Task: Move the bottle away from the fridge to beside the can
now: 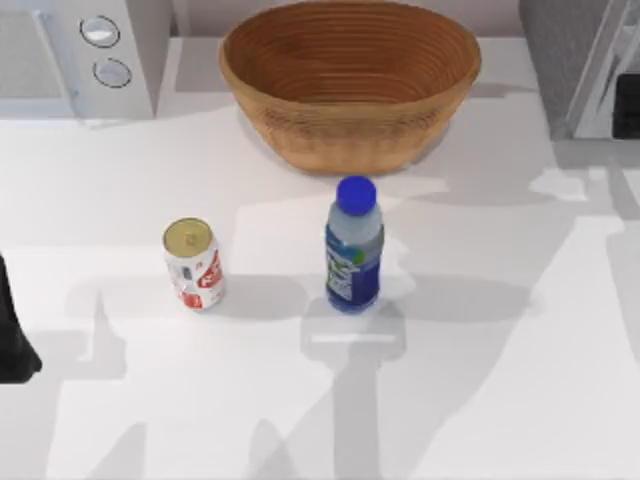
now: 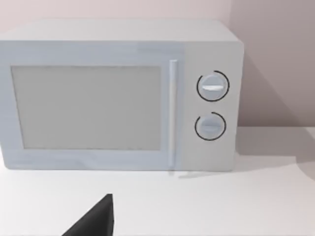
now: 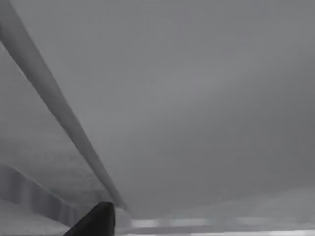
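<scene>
Bottle (image 1: pixel 353 245) upright mid-table — apart from can (image 1: pixel 193 264).

top view: looks down at an angle on the white table (image 1: pixel 480 380).
left wrist view: low, level, near the microwave (image 2: pixel 118 93), facing its door ahead of the left gripper (image 2: pixel 93 221).
right wrist view: very close to the fridge (image 3: pixel 197 98), just ahead of the right gripper (image 3: pixel 96 220).
shared: microwave (image 1: pixel 80 50) and fridge (image 1: pixel 570 60) also sit in the top view's far corners.
</scene>
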